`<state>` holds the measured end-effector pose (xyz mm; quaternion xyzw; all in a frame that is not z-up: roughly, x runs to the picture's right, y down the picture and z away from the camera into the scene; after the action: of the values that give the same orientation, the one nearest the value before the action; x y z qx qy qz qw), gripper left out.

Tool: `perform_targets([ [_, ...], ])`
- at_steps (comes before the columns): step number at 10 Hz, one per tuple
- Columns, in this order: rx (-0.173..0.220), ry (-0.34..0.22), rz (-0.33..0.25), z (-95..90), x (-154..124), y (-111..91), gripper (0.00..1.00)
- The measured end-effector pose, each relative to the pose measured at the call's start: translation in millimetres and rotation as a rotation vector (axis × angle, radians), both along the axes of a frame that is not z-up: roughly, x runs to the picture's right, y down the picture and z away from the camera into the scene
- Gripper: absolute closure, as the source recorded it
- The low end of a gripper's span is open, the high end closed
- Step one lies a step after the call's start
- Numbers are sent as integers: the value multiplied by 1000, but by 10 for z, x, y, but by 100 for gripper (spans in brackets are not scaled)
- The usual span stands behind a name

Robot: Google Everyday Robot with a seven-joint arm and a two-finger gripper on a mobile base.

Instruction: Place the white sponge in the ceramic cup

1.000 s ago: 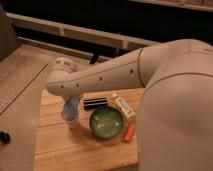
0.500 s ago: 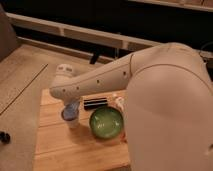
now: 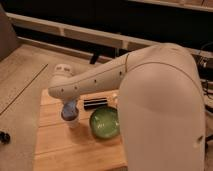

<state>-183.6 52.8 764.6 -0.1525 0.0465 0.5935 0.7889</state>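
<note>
Your gripper (image 3: 69,109) hangs right over the pale ceramic cup (image 3: 73,121), at the green bowl's (image 3: 105,122) 9 o'clock. Open or closed: can't tell. White tube (image 3: 115,96): pale sliver at the bowl's 12 o'clock, mostly behind the arm (image 3: 100,80).

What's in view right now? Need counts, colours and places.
table: 1, light wood, bottom centre
floor: 1, tan, left of the table
cup: 1, pale whitish, on the table's left part, left of the bowl, partly hidden by the gripper
bowl: 1, glossy green, mid-table, at the arm's edge
cylinder: 1, black, lying on its side behind the bowl
arm: 1, white, fills the right and hides the table's right part
gripper: 1, bluish-grey, at the arm's end, right above the cup
</note>
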Motion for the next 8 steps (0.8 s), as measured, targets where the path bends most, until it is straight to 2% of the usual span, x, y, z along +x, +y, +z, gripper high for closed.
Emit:
perform_targets([
  [5,81,-40,-62,46,-99,-121,100],
  [8,88,-58,-75,61,-136,-49,100],
])
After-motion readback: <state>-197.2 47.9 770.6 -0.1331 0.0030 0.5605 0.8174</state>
